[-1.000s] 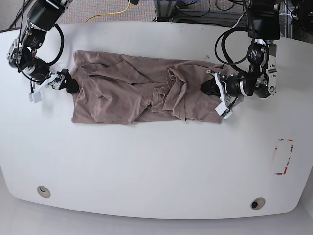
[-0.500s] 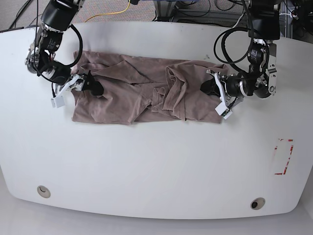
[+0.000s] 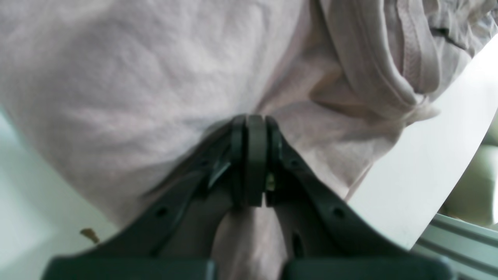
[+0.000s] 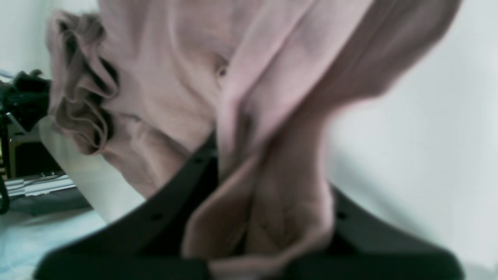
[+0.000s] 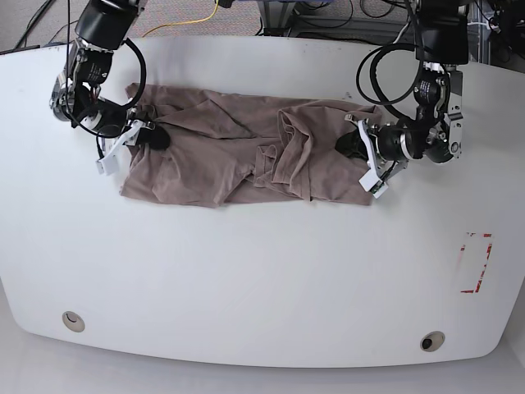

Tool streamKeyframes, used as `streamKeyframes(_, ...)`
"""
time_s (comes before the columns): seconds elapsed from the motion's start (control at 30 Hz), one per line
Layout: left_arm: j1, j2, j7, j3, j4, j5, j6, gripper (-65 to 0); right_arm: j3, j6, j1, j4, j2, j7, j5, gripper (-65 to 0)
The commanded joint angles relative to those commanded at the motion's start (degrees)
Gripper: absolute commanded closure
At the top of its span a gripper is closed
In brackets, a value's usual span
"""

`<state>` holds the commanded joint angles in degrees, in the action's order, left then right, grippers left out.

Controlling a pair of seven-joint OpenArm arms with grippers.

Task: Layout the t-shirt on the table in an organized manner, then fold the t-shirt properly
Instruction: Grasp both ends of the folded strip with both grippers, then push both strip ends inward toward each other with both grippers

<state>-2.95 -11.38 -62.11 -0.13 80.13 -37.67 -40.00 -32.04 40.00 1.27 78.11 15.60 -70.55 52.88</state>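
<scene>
One t-shirt (image 5: 238, 152) is lying crumpled lengthwise across the far half of the one white table (image 5: 262, 271), and two grippers are pinching its opposite ends. In the left wrist view, the left gripper (image 3: 250, 155) is clamping its jaws fully together on fabric. The right gripper (image 4: 249, 210) is squeezing a thick bunched fold.

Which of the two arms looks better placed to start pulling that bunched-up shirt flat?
Probably the left arm. Its fingers are shut on the t-shirt beside the bunched folds. The right arm's fingers hold fabric too, at the other end.
</scene>
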Motion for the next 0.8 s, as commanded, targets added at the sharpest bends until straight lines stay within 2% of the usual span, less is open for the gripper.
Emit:
streamKeyframes(0.1, 0.0, 0.9, -0.1, 0.6, 0.0, 0.0, 0.0, 0.0, -0.1, 0.0, 0.0, 2.3, 1.2, 0.0, 0.0, -1.4)
streamKeyframes(0.23, -0.1, 1.5, -0.1, 5.1, -0.1, 0.0, 0.0, 0.0, -0.1, 0.0, -0.5, 9.0, 3.3, -0.4, 0.2, -0.8)
streamKeyframes(0.37, -0.3, 1.8, 0.0, 8.5, -0.1, 0.0, 0.0, 0.0, -0.1, 0.0, -1.7, 15.6, 4.5, -3.3, 0.5, -0.8)
streamKeyframes(0.47, -0.3, 3.6, 0.0, 9.7, -0.2, 0.0, 0.0, 0.0, 0.1, 0.0, -2.0, 20.5, 4.5, -5.3, 0.6, -0.8)
streamKeyframes(0.63, -0.3, 4.8, 0.2, 9.8, -0.4, 0.0, 0.0, 0.0, 5.0, 0.0, -3.2, 26.9, 4.6, -5.8, 0.6, -0.8)
streamKeyframes(0.8, -1.3, 5.1, 0.3, 10.9, -0.4, 0.1, 0.0, 0.0, 8.9, 0.0, -4.4, 33.4, 3.1, -5.8, 0.5, -0.8)
